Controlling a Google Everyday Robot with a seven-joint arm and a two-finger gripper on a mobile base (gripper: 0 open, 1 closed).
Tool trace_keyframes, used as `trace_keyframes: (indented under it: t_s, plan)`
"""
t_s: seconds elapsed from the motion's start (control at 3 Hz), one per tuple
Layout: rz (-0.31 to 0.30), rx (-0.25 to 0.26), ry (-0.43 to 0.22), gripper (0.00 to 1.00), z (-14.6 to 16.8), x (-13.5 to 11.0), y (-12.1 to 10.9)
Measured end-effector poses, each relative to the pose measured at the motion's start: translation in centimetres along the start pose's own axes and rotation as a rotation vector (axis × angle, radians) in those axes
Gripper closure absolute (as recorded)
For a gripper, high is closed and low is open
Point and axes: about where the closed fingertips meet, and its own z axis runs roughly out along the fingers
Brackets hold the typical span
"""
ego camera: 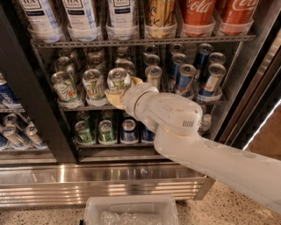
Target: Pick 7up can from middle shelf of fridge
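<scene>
My gripper [124,89] reaches into the fridge [27,92] at the middle shelf [83,107] and is shut on a 7up can [118,79]. The can has a pale green-white body and a silver top, and it sits upright between the yellow fingers [113,98]. It stands at the shelf's front edge, in the third lane from the left. Two more 7up cans [64,88] [93,83] stand in the lanes to its left. My white arm [175,118] comes in from the lower right and hides the lanes behind it.
Slim blue-and-silver cans [185,78] fill the right lanes of the same shelf. Tall bottles and red cola cans [198,13] stand on the rack above, small cans [107,130] on the rack below. A clear plastic bin [131,210] sits on the floor before the ribbed steel base [88,182].
</scene>
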Motion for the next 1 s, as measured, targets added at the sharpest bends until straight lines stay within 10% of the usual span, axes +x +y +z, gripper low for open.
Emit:
trace_keyframes:
  t_s: [1.0]
  plan:
    - [0.031, 0.001, 0.023, 1.0, -2.5, 2.6, 1.0]
